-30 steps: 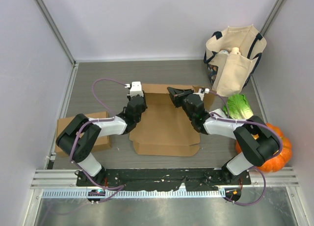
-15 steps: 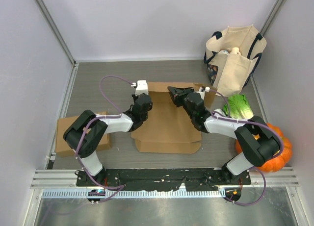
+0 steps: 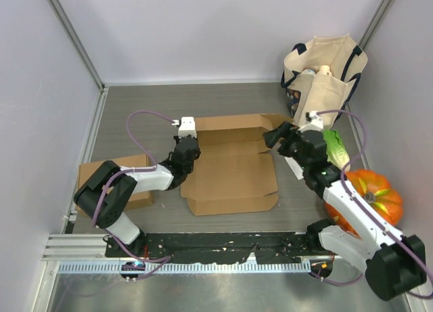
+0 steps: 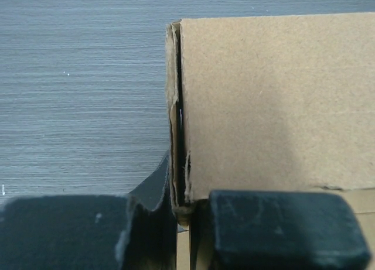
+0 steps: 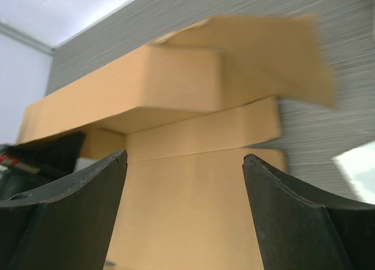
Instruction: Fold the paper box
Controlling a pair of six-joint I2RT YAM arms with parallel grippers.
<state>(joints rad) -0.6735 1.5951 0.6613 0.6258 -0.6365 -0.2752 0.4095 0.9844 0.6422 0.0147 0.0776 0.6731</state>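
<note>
The paper box [image 3: 230, 173] is brown cardboard lying mostly flat in the middle of the table, with its back wall raised. My left gripper [image 3: 185, 162] is at the box's left edge. In the left wrist view the left gripper [image 4: 184, 208] is shut on the doubled cardboard edge of the paper box [image 4: 263, 106]. My right gripper [image 3: 272, 137] hovers just off the box's back right corner. Seen from the right wrist, the right gripper [image 5: 184, 159] is open with nothing between its fingers, and the paper box [image 5: 193, 200] lies beyond them.
A small closed cardboard box [image 3: 91, 173] sits at the left under my left arm. At the right stand a cream tote bag [image 3: 323, 75], a green lettuce [image 3: 336, 148] and an orange pumpkin [image 3: 373, 190]. White walls enclose the table.
My right gripper has let go of the back flap, opened wide and drawn back to the right. My left gripper has closed on the box's left edge.
</note>
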